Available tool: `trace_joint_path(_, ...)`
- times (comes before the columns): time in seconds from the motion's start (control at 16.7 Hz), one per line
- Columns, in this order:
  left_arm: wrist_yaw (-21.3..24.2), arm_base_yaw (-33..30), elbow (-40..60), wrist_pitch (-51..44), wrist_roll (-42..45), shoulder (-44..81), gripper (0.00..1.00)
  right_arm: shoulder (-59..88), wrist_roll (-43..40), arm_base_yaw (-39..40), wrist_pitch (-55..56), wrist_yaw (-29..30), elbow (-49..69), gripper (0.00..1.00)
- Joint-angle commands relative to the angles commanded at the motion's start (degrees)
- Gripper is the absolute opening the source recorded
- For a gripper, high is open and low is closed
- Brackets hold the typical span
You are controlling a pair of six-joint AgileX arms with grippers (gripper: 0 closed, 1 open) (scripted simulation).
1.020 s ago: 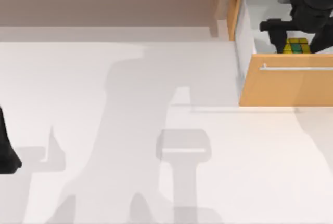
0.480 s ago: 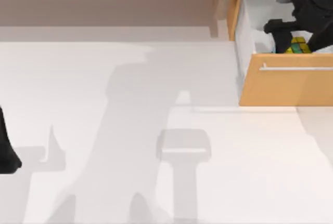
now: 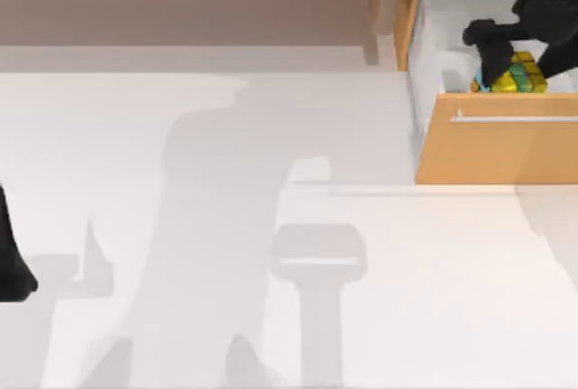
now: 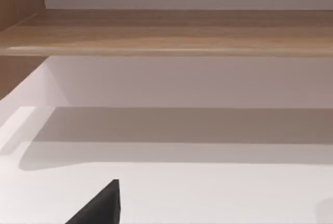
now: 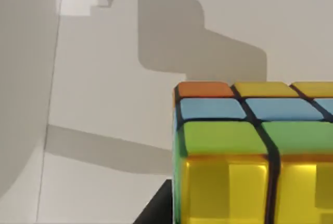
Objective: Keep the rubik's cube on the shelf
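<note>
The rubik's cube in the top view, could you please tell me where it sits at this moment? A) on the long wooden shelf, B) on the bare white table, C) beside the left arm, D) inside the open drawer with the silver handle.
D: the rubik's cube sits inside the open drawer, just behind its front panel, with the right gripper over it.

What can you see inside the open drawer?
Inside the drawer is the rubik's cube, with the right gripper closed on it. The arm hides part of the drawer floor.
</note>
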Motion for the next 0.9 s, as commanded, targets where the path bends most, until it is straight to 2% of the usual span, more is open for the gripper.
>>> trace_joint_path(0.36,0.0,0.0,0.0,0.0,0.0,0.0,1.00,4.7,10.6,1.2,-6.6,6.0,9.4,0.00)
trace_joint_path(0.9,0.0,0.0,0.0,0.0,0.0,0.0,1.00,1.8,10.3,1.2,-6.6,7.3,6.6,0.00)
